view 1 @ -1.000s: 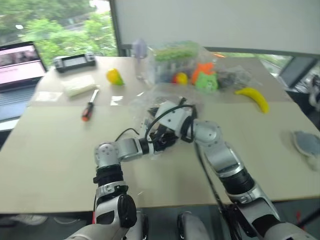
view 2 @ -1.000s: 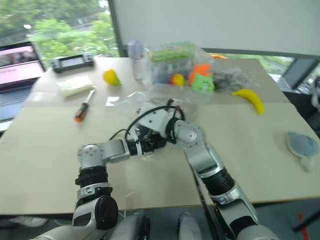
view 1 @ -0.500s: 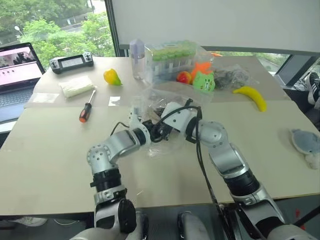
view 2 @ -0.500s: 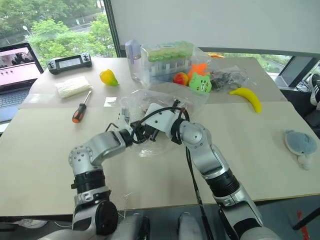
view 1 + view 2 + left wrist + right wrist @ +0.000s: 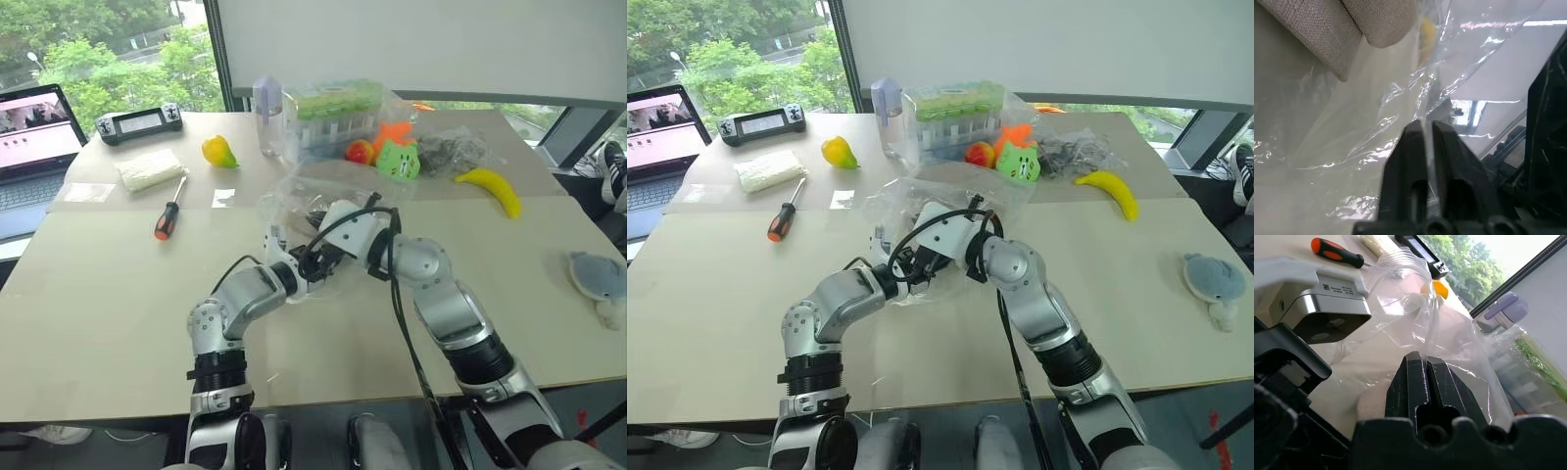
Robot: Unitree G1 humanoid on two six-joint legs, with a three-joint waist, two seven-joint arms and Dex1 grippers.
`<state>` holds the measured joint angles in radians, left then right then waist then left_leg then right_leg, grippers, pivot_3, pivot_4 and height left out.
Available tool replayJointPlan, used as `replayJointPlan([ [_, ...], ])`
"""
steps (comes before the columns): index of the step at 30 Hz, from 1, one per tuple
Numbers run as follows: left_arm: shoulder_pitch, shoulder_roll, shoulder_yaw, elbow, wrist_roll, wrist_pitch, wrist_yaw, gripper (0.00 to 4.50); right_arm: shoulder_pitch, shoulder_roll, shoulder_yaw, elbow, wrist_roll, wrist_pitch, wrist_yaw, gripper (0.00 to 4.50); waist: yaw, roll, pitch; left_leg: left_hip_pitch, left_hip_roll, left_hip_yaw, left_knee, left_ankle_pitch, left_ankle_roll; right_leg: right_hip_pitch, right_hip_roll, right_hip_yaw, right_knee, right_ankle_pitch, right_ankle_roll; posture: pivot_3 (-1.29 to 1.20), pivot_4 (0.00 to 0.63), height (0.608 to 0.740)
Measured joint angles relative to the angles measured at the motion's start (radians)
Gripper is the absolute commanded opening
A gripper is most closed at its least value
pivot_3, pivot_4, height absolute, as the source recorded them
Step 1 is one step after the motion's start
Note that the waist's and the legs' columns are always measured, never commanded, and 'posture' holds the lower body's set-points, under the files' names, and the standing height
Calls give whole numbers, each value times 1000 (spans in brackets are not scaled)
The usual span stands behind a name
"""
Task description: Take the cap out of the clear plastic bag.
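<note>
The clear plastic bag [image 5: 328, 196] is held up over the middle of the table between my two grippers. In the left wrist view, film from the bag runs between my left gripper's [image 5: 1424, 131] nearly closed fingers, so it is shut on the bag. Beige-grey woven fabric of the cap [image 5: 1352, 29] lies just beyond the film. My right gripper [image 5: 1426, 361] is shut on another fold of the bag, with its wrist facing the left hand's housing. In the head views the two grippers meet under the crumpled plastic, the left gripper [image 5: 890, 266] beside the right gripper [image 5: 918, 258].
Along the far side stand a wrapped green-topped box [image 5: 338, 116], a bottle [image 5: 267, 113], a green toy [image 5: 399, 160] and a banana [image 5: 495, 189]. A screwdriver [image 5: 168, 209], a white packet [image 5: 150, 168] and a laptop [image 5: 34, 127] lie left. A grey plush toy [image 5: 600, 279] sits far right.
My left forearm has swung in toward the middle and its wrist has rolled, with its grip on the film shifting. The right arm has kept still. The camera view has hardly shifted.
</note>
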<state>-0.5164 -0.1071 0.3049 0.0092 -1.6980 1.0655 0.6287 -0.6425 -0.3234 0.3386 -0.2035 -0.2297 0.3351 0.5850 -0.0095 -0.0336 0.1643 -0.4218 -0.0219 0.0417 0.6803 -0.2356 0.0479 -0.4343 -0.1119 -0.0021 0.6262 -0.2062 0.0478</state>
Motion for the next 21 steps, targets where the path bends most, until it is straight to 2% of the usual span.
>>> replayJointPlan([
  [8,10,149,-75,-1,-20,-13,-34,4492,0,1,0,0,0,0,-4,0,-2,0,0,1,0,0,0,0,0,1,1,-1,1,0,0,0,150,738],
  [11,13,211,-93,-1,-9,-7,-72,4492,0,2,1,0,1,0,-3,0,-3,0,0,1,0,0,0,0,0,2,1,-1,1,0,0,0,150,738],
  [14,16,333,-105,-4,42,24,-143,4492,1,0,1,0,6,0,-3,0,-5,0,0,2,0,0,0,0,0,2,2,-1,2,0,0,0,150,738],
  [17,19,472,-117,-6,197,21,-268,4492,10,-2,0,-1,8,0,-2,0,-5,0,0,2,0,0,-1,1,-1,3,3,-1,2,0,0,0,150,738],
  [21,19,484,-114,3,300,-10,-359,4492,25,1,1,-1,9,0,-1,0,3,0,0,3,1,-1,0,1,0,5,2,-4,-1,0,0,0,150,738],
])
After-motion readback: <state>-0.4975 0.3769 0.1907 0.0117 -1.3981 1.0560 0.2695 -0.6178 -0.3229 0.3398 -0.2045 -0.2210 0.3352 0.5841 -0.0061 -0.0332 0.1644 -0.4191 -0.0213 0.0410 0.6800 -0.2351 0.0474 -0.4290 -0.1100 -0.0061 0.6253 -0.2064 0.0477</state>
